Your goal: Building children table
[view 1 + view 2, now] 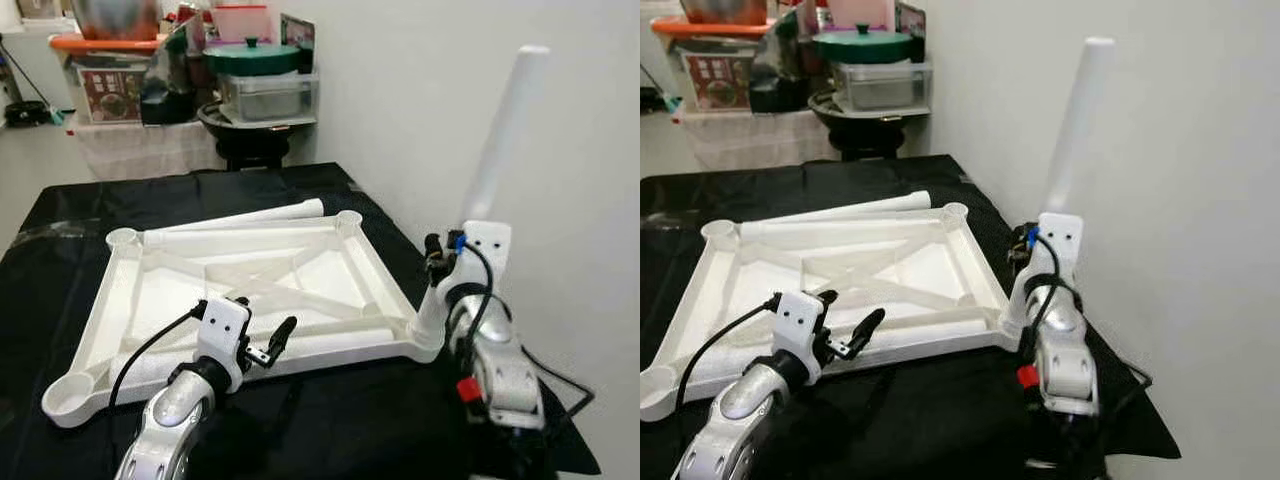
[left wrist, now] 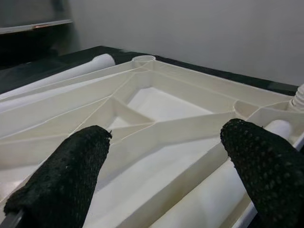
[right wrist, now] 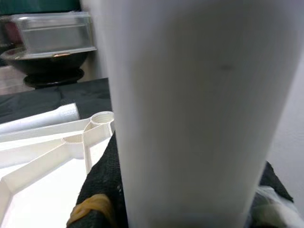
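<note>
One table leg (image 1: pixel 505 135) hides the right claw's (image 1: pixel 440 262) fingers.

The upright white plastic table leg (image 3: pixel 190 109) is cut off by the right wrist view's upper and lower edges, and it hides most of the right gripper's black fingers (image 3: pixel 102 190). Behind the right gripper's white mount (image 1: pixel 487 245), the leg's lower stretch cannot be seen.

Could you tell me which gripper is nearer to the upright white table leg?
Right. The right gripper is closed around the upright white table leg at the tabletop's near right corner; the left gripper hovers open over the tabletop's near edge, well apart.
</note>
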Controlling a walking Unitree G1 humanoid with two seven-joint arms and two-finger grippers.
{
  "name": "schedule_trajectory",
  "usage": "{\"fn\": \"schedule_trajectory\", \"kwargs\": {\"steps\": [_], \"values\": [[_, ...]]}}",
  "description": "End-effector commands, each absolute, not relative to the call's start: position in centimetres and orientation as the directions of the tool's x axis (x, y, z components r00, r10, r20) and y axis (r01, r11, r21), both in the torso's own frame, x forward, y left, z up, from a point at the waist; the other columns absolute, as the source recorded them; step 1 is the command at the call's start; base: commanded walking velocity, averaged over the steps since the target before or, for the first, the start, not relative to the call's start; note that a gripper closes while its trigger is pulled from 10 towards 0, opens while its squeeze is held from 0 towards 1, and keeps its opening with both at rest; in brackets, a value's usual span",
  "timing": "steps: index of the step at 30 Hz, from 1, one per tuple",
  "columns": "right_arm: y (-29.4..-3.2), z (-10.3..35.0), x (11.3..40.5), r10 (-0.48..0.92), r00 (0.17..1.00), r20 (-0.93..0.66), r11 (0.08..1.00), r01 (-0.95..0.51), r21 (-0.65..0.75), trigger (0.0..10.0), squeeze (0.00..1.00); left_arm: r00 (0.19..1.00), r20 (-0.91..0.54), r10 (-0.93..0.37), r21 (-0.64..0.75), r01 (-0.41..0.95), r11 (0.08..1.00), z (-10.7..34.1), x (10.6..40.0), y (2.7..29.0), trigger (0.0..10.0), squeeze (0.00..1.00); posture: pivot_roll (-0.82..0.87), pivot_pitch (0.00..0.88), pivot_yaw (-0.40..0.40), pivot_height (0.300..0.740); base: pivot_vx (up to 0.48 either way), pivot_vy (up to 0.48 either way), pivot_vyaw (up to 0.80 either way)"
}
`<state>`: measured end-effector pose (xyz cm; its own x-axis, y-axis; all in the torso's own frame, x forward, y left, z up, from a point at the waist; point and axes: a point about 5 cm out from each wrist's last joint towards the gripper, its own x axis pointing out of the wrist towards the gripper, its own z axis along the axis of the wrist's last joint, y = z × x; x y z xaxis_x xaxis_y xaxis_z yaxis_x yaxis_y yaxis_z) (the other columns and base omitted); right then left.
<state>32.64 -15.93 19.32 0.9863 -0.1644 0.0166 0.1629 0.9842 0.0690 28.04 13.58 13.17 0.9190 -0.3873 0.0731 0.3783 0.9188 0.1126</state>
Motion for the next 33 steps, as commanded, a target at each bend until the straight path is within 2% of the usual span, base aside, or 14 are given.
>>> {"fn": "schedule_trajectory", "kwargs": {"steps": [1, 2, 3, 4, 9, 10, 13, 14, 17, 19, 22, 25, 32, 33], "values": [[-14.6, 17.3, 32.5, -0.147, 0.984, -0.104, 0.981, 0.159, 0.113, 0.0, 0.0, 0.919, 0.067, -0.387, 0.119, 0.378, 0.918, 13.1, 28.0, 13.5, 10.0, 0.0, 0.07, 0.0, -0.06, 0.74, 0.0, 0.0, 0.0], [-14.6, 17.3, 32.5, -0.147, 0.984, -0.104, 0.981, 0.159, 0.113, 0.0, 0.0, 0.919, 0.067, -0.387, 0.119, 0.378, 0.918, 13.1, 28.0, 13.5, 10.0, 0.0, 0.07, 0.0, -0.06, 0.74, 0.0, 0.0, 0.0], [-14.3, 17.6, 32.7, -0.126, 0.987, -0.102, 0.983, 0.138, 0.121, 2.5, 0.0, 0.92, 0.068, -0.386, 0.118, 0.377, 0.919, 13.1, 28.0, 13.4, 10.0, 0.0, 0.07, 0.0, -0.06, 0.74, 0.0, 0.0, 0.0], [-14.2, 17.7, 32.9, -0.113, 0.989, -0.1, 0.984, 0.125, 0.126, 10.0, 0.0, 0.92, 0.068, -0.387, 0.118, 0.377, 0.918, 13.1, 28.0, 13.4, 10.0, 0.0, 0.07, 0.0, -0.06, 0.74, 0.0, 0.0, 0.0], [-14.2, 18.3, 32.8, -0.123, 0.99, -0.075, 0.984, 0.131, 0.117, 10.0, 0.0, 0.919, 0.068, -0.387, 0.118, 0.378, 0.918, 13.1, 28.0, 13.3, 10.0, 0.0, 0.07, 0.0, -0.063, 0.74, 0.0, 0.0, 0.0], [-14.7, 18.4, 32.8, -0.131, 0.989, -0.063, 0.985, 0.137, 0.108, 10.0, 1.0, 0.92, 0.068, -0.387, 0.116, 0.378, 0.918, 13.1, 28.1, 13.3, 10.0, 0.0, 0.07, 0.0, -0.063, 0.74, 0.0, 0.0, 0.0], [-15.4, 18.7, 32.8, -0.141, 0.989, -0.044, 0.985, 0.145, 0.098, 10.0, 1.0, 0.92, 0.069, -0.386, 0.115, 0.377, 0.919, 13.1, 28.0, 13.3, 10.0, 0.0, 0.07, 0.0, -0.062, 0.74, 0.0, 0.0, 0.0], [-16.3, 19.3, 33.2, -0.026, 0.999, 0.036, 0.997, 0.023, 0.067, 10.0, 0.0, 0.92, 0.069, -0.386, 0.113, 0.378, 0.919, 13.1, 28.0, 13.3, 10.0, 0.0, 0.06, 0.0, -0.065, 0.74, 0.0, 0.0, 0.0], [-18.0, 19.6, 33.1, 0.312, 0.947, 0.073, 0.947, -0.304, -0.104, 10.0, 0.0, 0.919, 0.069, -0.387, 0.108, 0.379, 0.919, 13.1, 27.9, 13.4, 10.0, 0.0, 0.06, 0.0, -0.062, 0.74, 0.0, 0.0, 0.0], [-18.0, 19.6, 33.1, 0.312, 0.947, 0.073, 0.947, -0.304, -0.104, 10.0, 0.0, 0.919, 0.069, -0.387, 0.108, 0.379, 0.919, 13.1, 27.9, 13.4, 10.0, 0.0, 0.06, 0.0, -0.062, 0.74, 0.0, 0.0, 0.0], [-20.9, 19.4, 32.8, 0.465, 0.885, -0.003, 0.866, -0.456, -0.204, 10.0, 0.0, 0.917, 0.068, -0.392, 0.108, 0.384, 0.917, 13.0, 27.9, 13.4, 10.0, 0.0, 0.05, 0.0, -0.061, 0.74, 0.0, 0.0, 0.0], [-22.4, 19.0, 33.0, 0.519, 0.851, -0.087, 0.822, -0.524, -0.224, 10.0, 0.0, 0.916, 0.069, -0.395, 0.109, 0.387, 0.916, 13.1, 28.0, 13.3, 10.0, 0.0, 0.05, 0.0, -0.061, 0.74, 0.0, 0.0, 0.0], [-22.8, 17.7, 33.3, 0.599, 0.781, -0.177, 0.762, -0.624, -0.176, 10.0, 0.0, 0.915, 0.074, -0.397, 0.111, 0.388, 0.915, 13.2, 28.0, 13.2, 10.0, 0.0, 0.07, 0.0, -0.064, 0.74, 0.0, 0.0, 0.0], [-22.6, 17.6, 33.7, 0.607, 0.776, -0.171, 0.761, -0.629, -0.158, 6.7, 0.0, 0.915, 0.073, -0.397, 0.112, 0.388, 0.915, 13.2, 28.0, 13.3, 10.0, 0.0, 0.07, 0.0, -0.066, 0.74, 0.0, 0.0, 0.0]]}}
